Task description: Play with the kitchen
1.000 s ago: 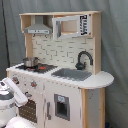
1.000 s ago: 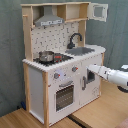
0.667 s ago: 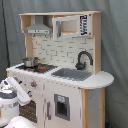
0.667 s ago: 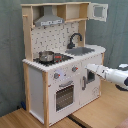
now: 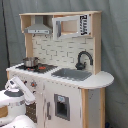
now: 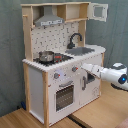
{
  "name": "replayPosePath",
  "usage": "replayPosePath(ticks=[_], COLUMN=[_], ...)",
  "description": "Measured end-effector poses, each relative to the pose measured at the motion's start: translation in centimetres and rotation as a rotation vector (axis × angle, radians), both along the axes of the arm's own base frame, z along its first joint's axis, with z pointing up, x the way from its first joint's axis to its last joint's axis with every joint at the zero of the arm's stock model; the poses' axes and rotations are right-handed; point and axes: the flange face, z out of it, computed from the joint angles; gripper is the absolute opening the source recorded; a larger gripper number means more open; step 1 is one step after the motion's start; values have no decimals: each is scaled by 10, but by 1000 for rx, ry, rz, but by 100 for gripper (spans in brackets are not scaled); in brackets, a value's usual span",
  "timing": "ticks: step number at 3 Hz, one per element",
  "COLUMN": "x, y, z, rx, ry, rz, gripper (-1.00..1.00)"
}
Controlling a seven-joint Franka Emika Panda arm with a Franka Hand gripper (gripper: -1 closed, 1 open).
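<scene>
Second exterior view: toy kitchen (image 6: 60, 65) upright on wooden floor (image 6: 30, 119). Gripper (image 6: 86, 67) reaches in from the second exterior view's right, tip at the front panel beside the red-centred knobs (image 6: 74, 69), below the sink (image 6: 82, 50). Finger state: cannot tell.
</scene>
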Motion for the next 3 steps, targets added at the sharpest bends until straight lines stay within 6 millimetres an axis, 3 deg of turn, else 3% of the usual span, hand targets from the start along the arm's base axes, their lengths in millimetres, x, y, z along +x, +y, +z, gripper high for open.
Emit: replayPosePath(ticks=[1, 3], x=[17, 53], y=[-10, 15], z=[-6, -9], rx=[2, 6], ry=[15, 14], rz=[7, 22], gripper=[100, 100])
